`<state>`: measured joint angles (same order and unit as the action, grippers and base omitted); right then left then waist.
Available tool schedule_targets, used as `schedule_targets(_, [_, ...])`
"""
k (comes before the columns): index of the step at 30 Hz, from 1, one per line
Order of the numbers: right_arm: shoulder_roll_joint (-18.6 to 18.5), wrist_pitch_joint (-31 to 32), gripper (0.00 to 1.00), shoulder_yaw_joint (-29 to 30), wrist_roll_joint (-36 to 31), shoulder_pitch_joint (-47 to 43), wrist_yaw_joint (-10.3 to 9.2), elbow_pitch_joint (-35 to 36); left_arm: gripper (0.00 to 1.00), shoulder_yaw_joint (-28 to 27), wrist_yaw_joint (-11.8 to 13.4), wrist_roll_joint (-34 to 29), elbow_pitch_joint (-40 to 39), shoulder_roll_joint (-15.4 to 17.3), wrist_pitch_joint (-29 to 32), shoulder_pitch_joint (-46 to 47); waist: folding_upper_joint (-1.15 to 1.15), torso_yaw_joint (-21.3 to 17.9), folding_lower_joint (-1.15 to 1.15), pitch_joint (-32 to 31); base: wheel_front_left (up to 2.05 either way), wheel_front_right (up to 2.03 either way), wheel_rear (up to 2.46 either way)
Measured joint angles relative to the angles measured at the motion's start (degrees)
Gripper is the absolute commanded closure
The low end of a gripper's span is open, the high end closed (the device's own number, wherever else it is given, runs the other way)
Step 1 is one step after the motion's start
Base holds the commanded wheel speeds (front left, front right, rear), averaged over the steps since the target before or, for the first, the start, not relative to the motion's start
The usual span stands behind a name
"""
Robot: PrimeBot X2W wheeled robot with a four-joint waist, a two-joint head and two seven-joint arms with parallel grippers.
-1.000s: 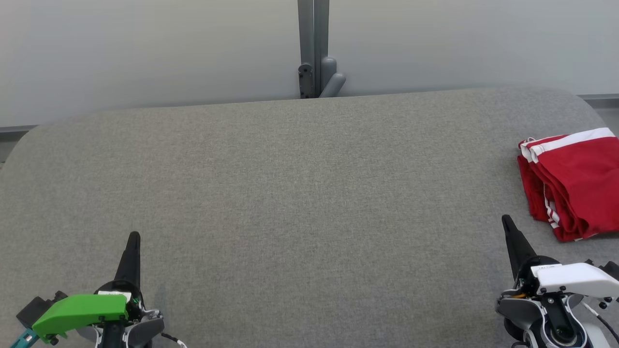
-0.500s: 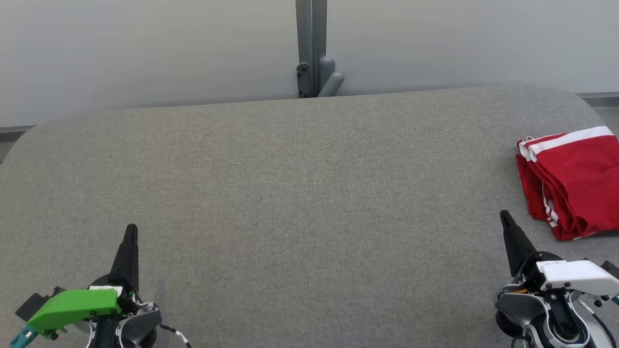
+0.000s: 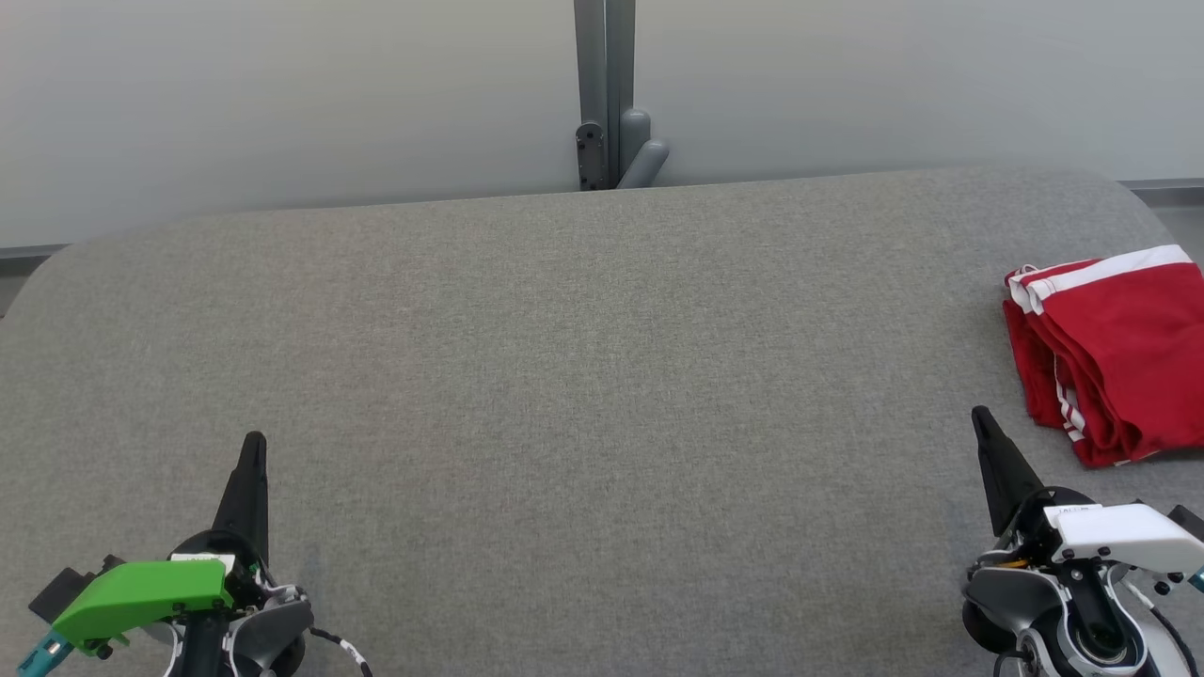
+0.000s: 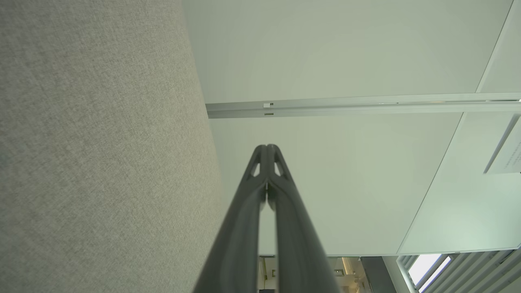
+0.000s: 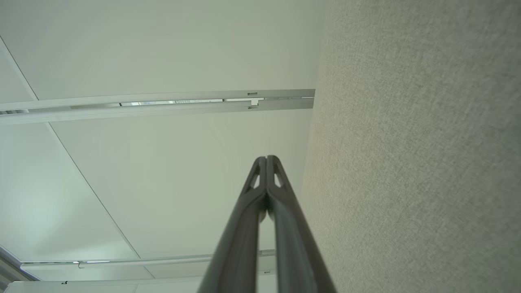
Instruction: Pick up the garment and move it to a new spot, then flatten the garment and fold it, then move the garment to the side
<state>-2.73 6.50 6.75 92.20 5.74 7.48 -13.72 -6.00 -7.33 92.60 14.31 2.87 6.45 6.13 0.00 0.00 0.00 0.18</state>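
The garment (image 3: pixel 1119 353) is red with white stripes and lies folded at the far right of the grey table (image 3: pixel 583 376), running off the head view's right edge. My right gripper (image 3: pixel 981 418) is shut and empty at the lower right, its tip a short way to the left of and below the garment. At the lower left my left gripper (image 3: pixel 254 442) is shut and holds nothing. In the left wrist view the left gripper (image 4: pixel 267 147) has its fingers pressed together. The right gripper (image 5: pixel 267 158) looks the same in the right wrist view.
A pale wall stands behind the table, with a grey post and bracket (image 3: pixel 611 141) at the middle of the far edge. The table's far corners are rounded. Its grey felt surface (image 4: pixel 93 142) shows beside the left gripper, and the surface (image 5: pixel 415 162) beside the right one.
Both grippers are about where they were and stayed shut. The garment lies where it was.
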Motion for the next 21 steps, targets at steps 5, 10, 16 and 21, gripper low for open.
schedule_targets(5, [0.0,0.0,1.00,0.0,0.0,0.1,0.00,0.0,1.00,0.0,0.0,0.0,0.0,0.0,0.0,0.0,0.00,0.0,0.00,0.0,0.00,0.00,0.00])
schedule_targets(10, [0.0,0.0,1.00,0.0,0.0,0.1,0.00,0.0,1.00,0.0,0.0,0.0,0.0,0.0,0.0,0.0,0.00,0.0,0.00,0.0,0.00,0.00,0.00])
schedule_targets(16, [0.0,0.0,1.00,0.0,0.0,0.1,0.00,0.0,1.00,-0.1,0.0,0.0,0.0,0.0,0.0,0.0,0.00,0.0,0.00,0.0,0.00,0.00,0.00])
schedule_targets(21, [0.0,0.0,1.00,0.0,0.0,0.1,0.00,0.0,1.00,-0.1,0.0,0.0,0.0,0.0,0.0,0.0,0.00,0.0,0.00,0.0,0.00,0.00,0.00])
